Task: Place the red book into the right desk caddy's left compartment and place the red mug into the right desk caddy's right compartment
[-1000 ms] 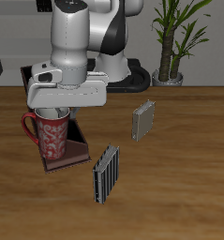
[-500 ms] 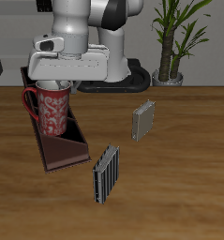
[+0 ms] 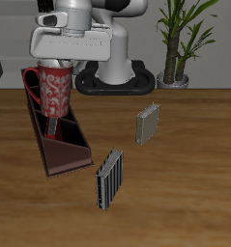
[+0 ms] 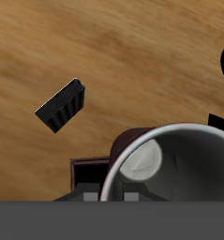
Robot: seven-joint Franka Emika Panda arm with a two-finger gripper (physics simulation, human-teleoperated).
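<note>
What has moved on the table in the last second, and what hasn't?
The gripper has carried the red mug upward and toward the back of the table, along the right desk caddy; it keeps hold of the mug. The caddy and the striped book and the plain grey book stayed put.
</note>
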